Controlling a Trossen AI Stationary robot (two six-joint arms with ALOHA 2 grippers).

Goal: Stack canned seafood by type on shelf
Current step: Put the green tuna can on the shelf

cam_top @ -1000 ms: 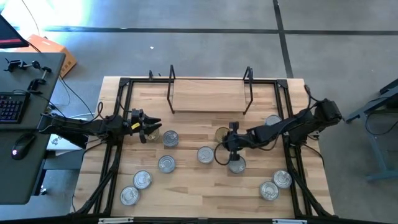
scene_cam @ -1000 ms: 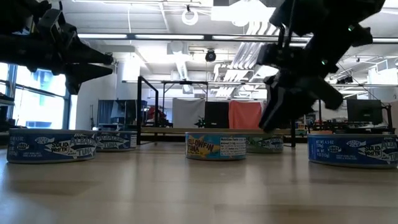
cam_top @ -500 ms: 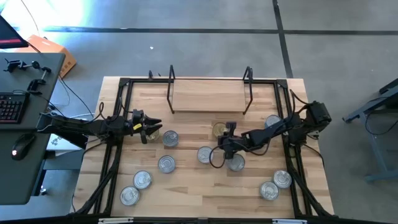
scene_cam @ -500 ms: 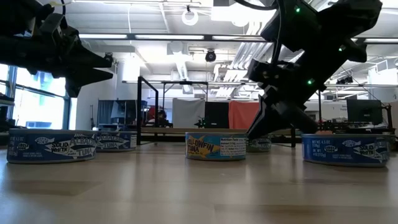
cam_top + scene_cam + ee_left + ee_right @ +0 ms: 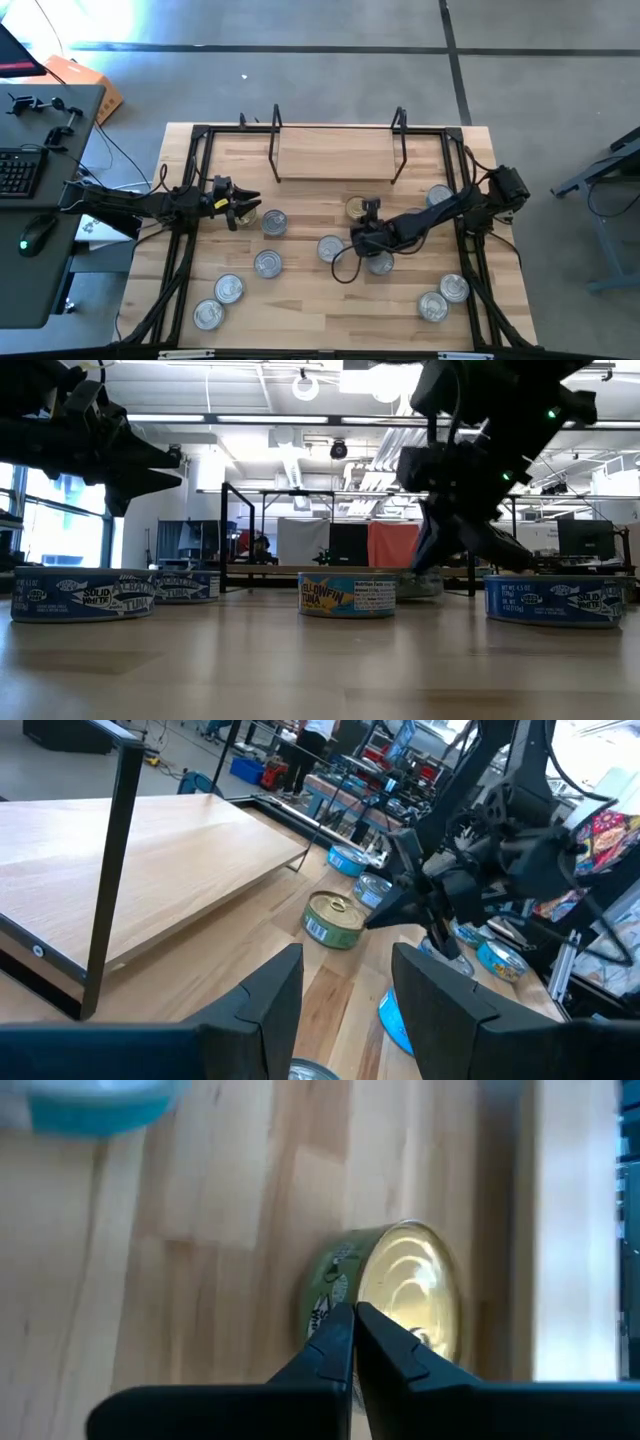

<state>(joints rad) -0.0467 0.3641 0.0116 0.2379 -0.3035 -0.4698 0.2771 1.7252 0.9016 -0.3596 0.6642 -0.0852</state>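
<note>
1. Tabletop (image 5: 320,300): pale wooden planks with visible grain, framed by black bars.
2. Shelf (image 5: 335,155): a light wooden board with thin black wire uprights at both ends. It stands at the far side of the table, long axis running left to right, with no tins on it.
3. Canned seafood: squat round tins, all lying flat with lids upward, scattered over the tabletop in front of the shelf. Most have shiny silver lids and blue labels. One gold-topped tin (image 5: 400,1295) has a green label and a ribbed lid, and sits just in front of the shelf.
4. Right gripper (image 5: 362,238): fingers pressed together, holding nothing, tips low just beside the gold-topped tin; contact cannot be confirmed.
5. Left gripper (image 5: 243,208): fingers partly apart, empty, raised above the table near a silver tin (image 5: 274,222).
</note>
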